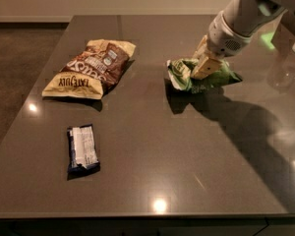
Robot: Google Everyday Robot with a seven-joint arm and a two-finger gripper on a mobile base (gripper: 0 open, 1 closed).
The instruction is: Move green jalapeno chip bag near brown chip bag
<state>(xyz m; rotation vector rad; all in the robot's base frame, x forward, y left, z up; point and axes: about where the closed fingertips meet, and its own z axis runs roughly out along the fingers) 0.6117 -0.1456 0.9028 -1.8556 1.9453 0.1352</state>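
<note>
— Green foil, crumpled: the green jalapeno chip bag (181, 75) is held just above the right half of the desk (187, 161), toward its far side. How much of it shows?

— Its left end and its right tip. The middle is covered by the claw (205, 71), which comes down onto it from above.

— Pinching it?

— Yes. Where the claw meets the foil, it is pressed together, gripping. The bag's print is too small to read, and its near side sits over a dark shadow.

— And the arm?

— The pale arm (238, 21) rises to the upper right and is cut off at the top edge of the view.

— The brown chip bag (93, 65)?

— Well apart to the left and lying flat, with a tan end toward the near left. The dark lettering there is blurred. Bare desk lies between the two bags.

— Anything else?

— A dark blue-and-white wrapper (82, 148) lies nearer the front left, apart from both bags.
</note>
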